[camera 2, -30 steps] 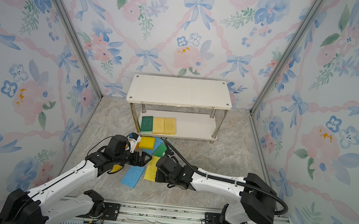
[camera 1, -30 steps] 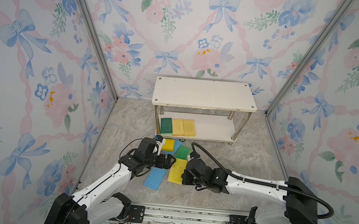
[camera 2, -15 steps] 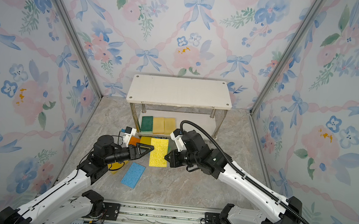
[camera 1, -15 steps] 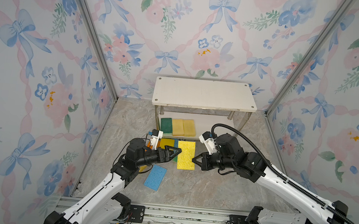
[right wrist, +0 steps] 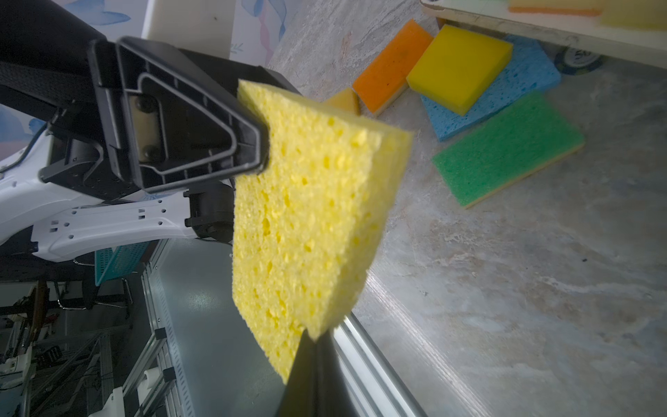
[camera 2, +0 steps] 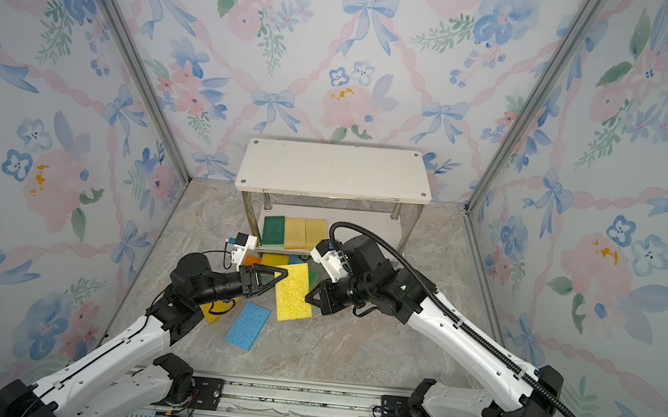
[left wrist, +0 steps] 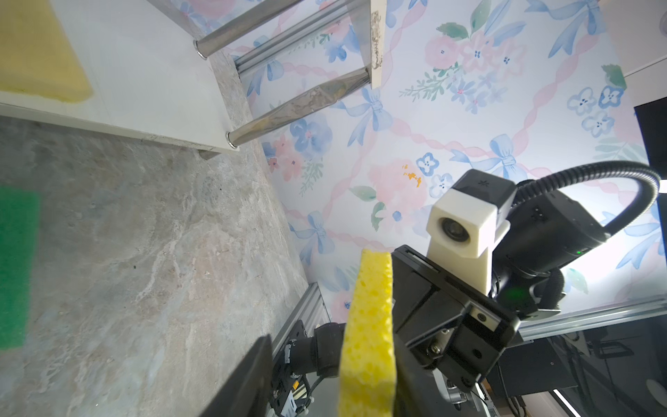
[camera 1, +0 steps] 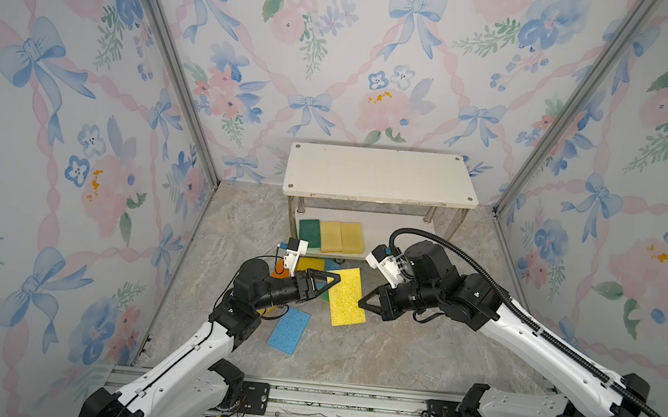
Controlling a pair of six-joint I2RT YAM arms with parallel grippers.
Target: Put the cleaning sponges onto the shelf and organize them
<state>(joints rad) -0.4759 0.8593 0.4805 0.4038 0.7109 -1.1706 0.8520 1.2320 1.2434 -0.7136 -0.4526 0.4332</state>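
Mid-handover, by my reading. The left gripper (camera 1: 333, 280) straddled a corner of the yellow sponge (camera 1: 347, 296), jaws apart, not yet gripping. The sponge hung between both grippers, long axis crosswise to them, pointing toward the shelf (camera 1: 381, 174). The right gripper (camera 1: 361, 302) was clamped on its opposite edge. Next, the left needed to clamp before the right let go.

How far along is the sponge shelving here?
Done: dark green sponge and two pale yellow sponges on the white shelf's lower board. In hand: bright yellow porous sponge pinched by right gripper, left gripper straddling it. Left: six sponges loose on the floor.
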